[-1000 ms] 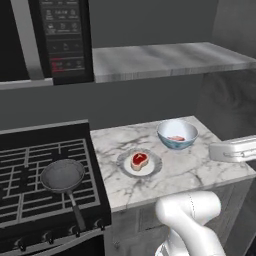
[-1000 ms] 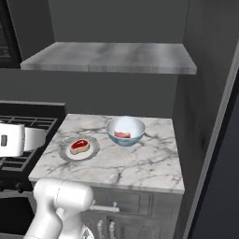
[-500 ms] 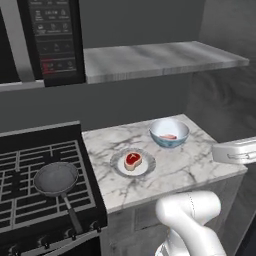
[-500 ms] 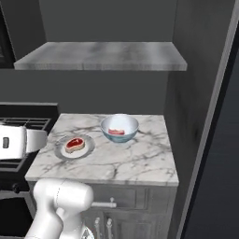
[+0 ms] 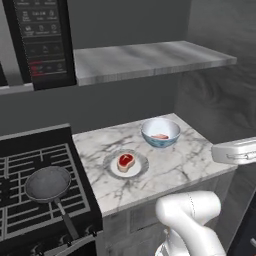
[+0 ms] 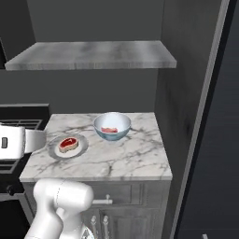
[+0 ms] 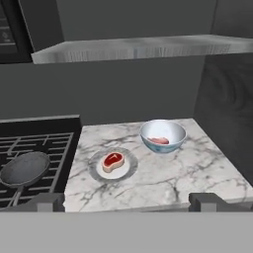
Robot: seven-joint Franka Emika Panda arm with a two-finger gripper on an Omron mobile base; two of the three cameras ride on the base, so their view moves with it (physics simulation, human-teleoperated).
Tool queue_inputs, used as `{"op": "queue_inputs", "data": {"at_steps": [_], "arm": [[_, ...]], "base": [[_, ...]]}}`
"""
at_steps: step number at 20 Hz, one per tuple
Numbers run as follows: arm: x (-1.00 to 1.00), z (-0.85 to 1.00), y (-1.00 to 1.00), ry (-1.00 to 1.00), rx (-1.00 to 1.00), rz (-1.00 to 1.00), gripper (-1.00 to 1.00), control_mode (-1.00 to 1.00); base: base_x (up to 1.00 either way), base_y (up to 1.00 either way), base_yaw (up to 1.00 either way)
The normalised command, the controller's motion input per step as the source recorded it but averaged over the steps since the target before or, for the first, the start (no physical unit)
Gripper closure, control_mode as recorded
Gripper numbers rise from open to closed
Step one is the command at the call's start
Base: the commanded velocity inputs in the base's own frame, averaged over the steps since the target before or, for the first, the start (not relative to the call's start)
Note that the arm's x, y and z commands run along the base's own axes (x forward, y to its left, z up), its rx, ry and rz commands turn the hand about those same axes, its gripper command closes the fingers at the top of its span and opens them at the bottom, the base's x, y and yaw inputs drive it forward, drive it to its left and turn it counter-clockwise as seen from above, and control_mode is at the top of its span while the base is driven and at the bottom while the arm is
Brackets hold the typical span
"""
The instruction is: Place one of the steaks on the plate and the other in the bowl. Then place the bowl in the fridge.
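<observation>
The two-finger gripper (image 7: 126,201) is hanging back from the marble counter (image 7: 173,183), its dark fingers spread wide apart and gripping nothing. Beyond it, the red-centred steak (image 7: 112,161) is lying on the small whitish-grey plate (image 7: 96,173). Farther back, the pale pink steak (image 7: 158,141) is sitting inside the pale blue bowl (image 7: 163,136), near the black fridge (image 6: 219,140).

Pale-blue bowl (image 5: 160,133), red steak (image 5: 125,161), grey-veined white marble counter (image 5: 175,165).
</observation>
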Motion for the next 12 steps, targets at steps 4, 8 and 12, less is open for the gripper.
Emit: {"op": "queue_inputs", "data": {"at_steps": [4, 8, 12], "arm": [[0.0, -0.04, -0.1, 0.03, 0.09, -0.03, -1.0, -1.0], [0.12, -0.22, -0.3, 0.18, 0.21, -0.05, -1.0, -1.0], [0.39, -0.24, -0.21, 0.3, 0.12, -0.01, -1.0, -1.0]], "base": [[0.0, -0.2, -0.1], [0.0, 0.0, 0.0], [0.0, 0.0, 0.0]]}}
